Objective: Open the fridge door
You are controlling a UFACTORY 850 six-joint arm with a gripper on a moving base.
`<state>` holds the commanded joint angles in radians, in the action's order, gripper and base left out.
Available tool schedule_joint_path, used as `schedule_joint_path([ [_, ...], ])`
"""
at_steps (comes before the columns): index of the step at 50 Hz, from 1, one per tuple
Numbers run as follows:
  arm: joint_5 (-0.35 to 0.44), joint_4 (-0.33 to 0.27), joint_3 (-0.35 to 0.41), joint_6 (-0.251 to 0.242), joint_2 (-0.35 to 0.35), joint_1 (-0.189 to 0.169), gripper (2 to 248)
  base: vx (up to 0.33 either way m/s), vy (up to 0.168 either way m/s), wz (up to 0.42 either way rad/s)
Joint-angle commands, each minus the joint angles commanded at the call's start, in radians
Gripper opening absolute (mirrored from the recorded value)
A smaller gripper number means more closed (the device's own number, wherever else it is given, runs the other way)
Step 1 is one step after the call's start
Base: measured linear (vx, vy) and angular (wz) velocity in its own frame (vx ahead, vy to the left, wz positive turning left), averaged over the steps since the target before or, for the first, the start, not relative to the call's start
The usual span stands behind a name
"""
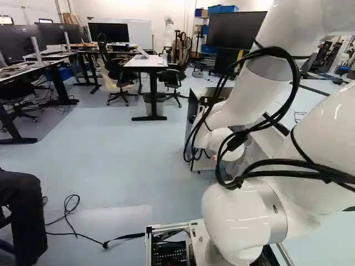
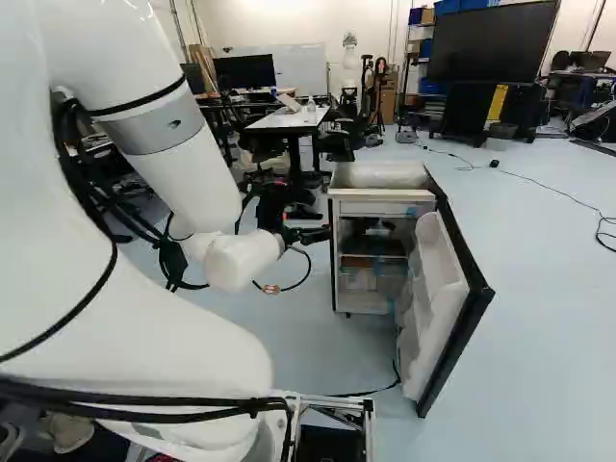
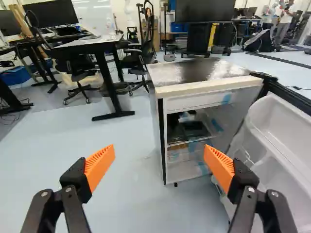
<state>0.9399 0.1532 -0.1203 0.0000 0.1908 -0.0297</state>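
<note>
The fridge [image 2: 380,208] stands near the middle of the right base view, its door [image 2: 441,303] already swung wide open toward the lower right, baring the white inner bins and the shelves of the cabinet. Just left of the fridge is the gripper [image 2: 316,234]; in the wrist view its orange-padded fingers [image 3: 100,167] are spread wide, with the fridge ahead. A white tabletop [image 2: 289,119] stands beyond, in the upper middle of the right base view.
</note>
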Motion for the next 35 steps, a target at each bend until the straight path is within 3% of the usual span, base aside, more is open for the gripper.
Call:
schedule_joint_path([
  [35, -0.06, -0.137, 0.029, 0.0, 0.079, 0.026, 247, 0.0, 0.0, 0.0],
])
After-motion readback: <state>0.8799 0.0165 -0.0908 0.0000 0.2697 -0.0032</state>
